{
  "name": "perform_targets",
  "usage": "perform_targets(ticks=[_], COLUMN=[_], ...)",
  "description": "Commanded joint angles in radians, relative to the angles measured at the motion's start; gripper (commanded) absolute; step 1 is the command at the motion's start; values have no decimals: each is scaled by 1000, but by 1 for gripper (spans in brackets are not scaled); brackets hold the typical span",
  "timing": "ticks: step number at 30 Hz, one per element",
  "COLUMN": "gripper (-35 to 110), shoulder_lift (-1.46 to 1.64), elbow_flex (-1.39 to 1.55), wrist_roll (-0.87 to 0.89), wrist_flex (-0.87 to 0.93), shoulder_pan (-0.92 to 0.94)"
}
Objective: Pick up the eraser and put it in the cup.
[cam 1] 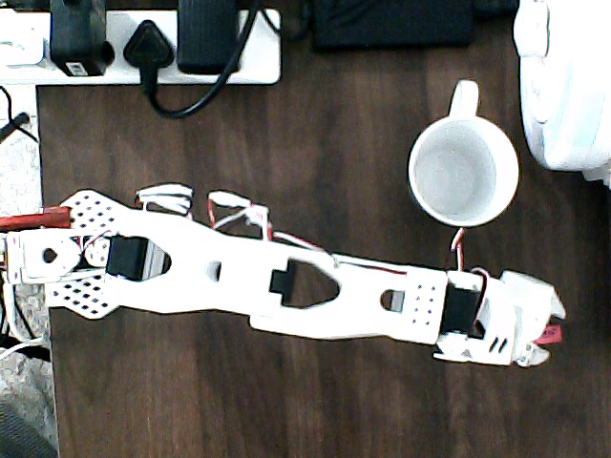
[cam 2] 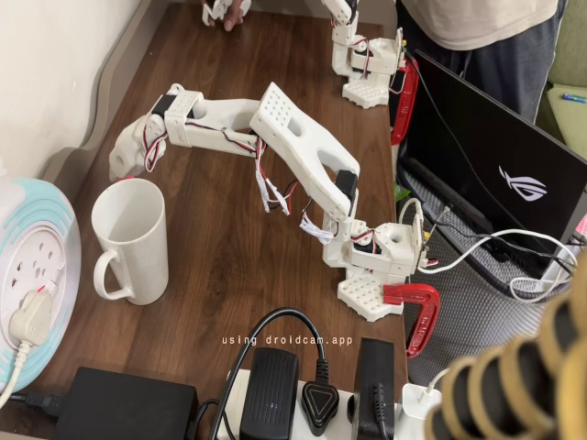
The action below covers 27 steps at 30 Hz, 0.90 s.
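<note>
Arm: we see the white arm (cam 1: 305,286) stretched L to R across the dark wood table (cam 1: 286,124) in the overhead view, base at mid-left; in the fixed view it reaches from its red-clamped base, lower-right of centre, up to the upper left.
Gripper: gripper (cam 1: 546,329) sits at lower right of the overhead frame; in the fixed view it hangs at left (cam 2: 124,160), tips pointing down, just above and behind the mug rim.
Claw state: fingers drawn in close w/ a small red-pink piece between them; we read that as a pinch on the eraser.
Eraser: eraser (cam 1: 551,333) pokes out at the fingertip end, overhead view, lower right, below and right of the mug. In the fixed view we can't make it out.
Cup: cup (cam 1: 464,172) upright at upper right overhead, handle toward the frame top; we see a pale inside. In the fixed view (cam 2: 133,240) it's at mid-left, handle facing lower left.
Surrounds: power strip (cam 1: 143,43) w/ black plugs along the top left overhead; white appliance (cam 1: 568,81) at the top-right edge.
</note>
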Motion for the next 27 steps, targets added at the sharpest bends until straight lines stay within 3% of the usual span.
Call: perform_targets(ticks=[1, 6, 11, 24, 27], gripper=[15, 19, 18, 7, 17], shoulder_lift=[28, 29, 31, 15, 14], elbow_flex=[-49, -48, -49, -83, -91], wrist_roll=[-25, -155, -164, -121, -120], wrist_flex=[57, 178, 258, 242, 241], shoulder_pan=[23, 21, 25, 26, 35])
